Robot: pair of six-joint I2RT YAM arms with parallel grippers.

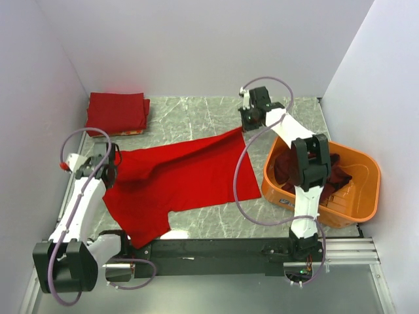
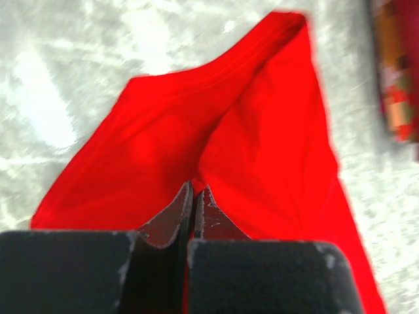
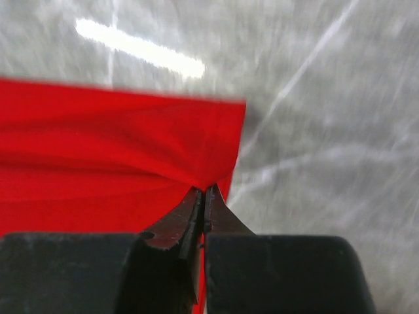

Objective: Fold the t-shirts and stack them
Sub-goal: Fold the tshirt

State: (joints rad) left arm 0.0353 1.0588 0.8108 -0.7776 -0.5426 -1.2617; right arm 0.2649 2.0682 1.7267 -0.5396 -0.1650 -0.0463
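**Top external view.** One red t-shirt (image 1: 186,176) lies spread across the middle of the desk (image 1: 196,111), not yet folded. It runs from near the left edge toward the right, with a sleeve trailing to the near edge.
- The left gripper (image 1: 111,175) sits at the shirt's left end, and the right gripper (image 1: 245,125) at its far right corner.
- A folded stack (image 1: 116,112) of red shirts rests in the far left corner.
- An orange plastic tub (image 1: 368,171) stands at the right edge. It holds crumpled maroon shirts (image 1: 283,169), partly hidden by the right arm.

The step in hand appears to be spreading or first-folding the shirt. The next move likely calls for both arms to carry their held edges together, keeping the cloth taut.

**Left wrist view.** The left gripper (image 2: 194,196) has its jaws pinched closed on a raised ridge of the red t-shirt (image 2: 262,131).

**Right wrist view.** The right gripper (image 3: 203,199) has its jaws closed on the corner of the red t-shirt (image 3: 98,144), with bare desk to the right.
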